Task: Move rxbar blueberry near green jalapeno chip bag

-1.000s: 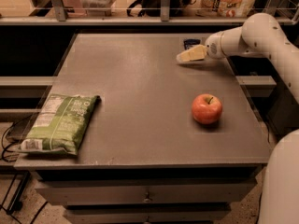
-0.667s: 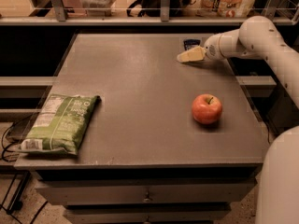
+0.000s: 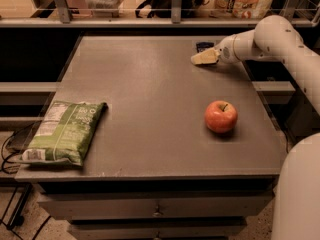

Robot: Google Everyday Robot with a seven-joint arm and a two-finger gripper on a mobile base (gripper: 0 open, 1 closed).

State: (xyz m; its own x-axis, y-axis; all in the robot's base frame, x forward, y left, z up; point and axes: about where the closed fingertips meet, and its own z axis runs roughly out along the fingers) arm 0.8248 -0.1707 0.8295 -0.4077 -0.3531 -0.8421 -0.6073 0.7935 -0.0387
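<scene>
The rxbar blueberry is a small dark navy bar lying flat near the far right edge of the table. My gripper is low over the table just in front of the bar, reaching in from the right with its cream tips pointing left. Part of the bar is hidden behind the gripper. I cannot tell whether it touches the bar. The green jalapeno chip bag lies flat at the near left corner of the table, far from the bar and the gripper.
A red apple stands on the right half of the grey table, between the gripper and the front edge. My white arm runs along the right side. A rail and shelves with boxes stand behind the table.
The gripper has edged very slightly left by the bar. The bag and the apple have not moved.
</scene>
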